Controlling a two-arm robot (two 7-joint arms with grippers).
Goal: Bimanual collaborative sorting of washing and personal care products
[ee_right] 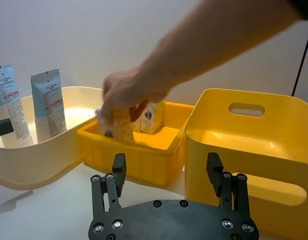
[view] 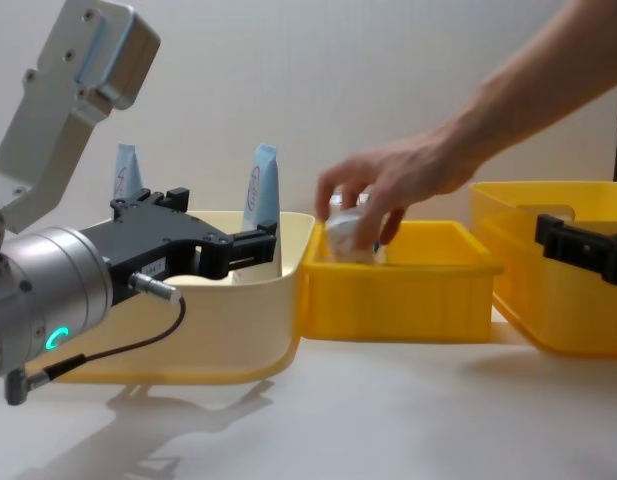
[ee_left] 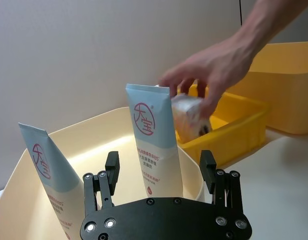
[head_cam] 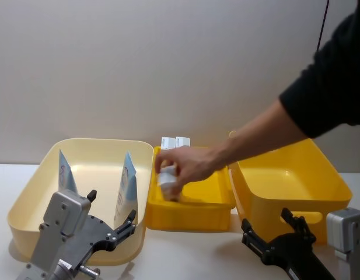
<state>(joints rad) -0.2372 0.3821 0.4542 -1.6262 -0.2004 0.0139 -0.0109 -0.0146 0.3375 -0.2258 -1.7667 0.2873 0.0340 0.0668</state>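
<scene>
lt-blue tubes [head_cam: 128, 186] w/ red logo, white cartons [head_cam: 182, 142], cream bin [head_cam: 98, 156], 2 yellow bins [head_cam: 188, 219].

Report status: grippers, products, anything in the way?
Left gripper open at cream bin; right gripper open by big yellow bin. Tubes upright in cream bin, cartons in middle bin. Person's hand there, holding one.

Plain, smooth off-white wall [head_cam: 139, 64] fills the upper frame. White matte table [head_cam: 191, 256] across the bottom. Thin black cable [head_cam: 324, 23] runs down the wall, upper right. Light soft, even; faint shadows on table, lower left.
</scene>
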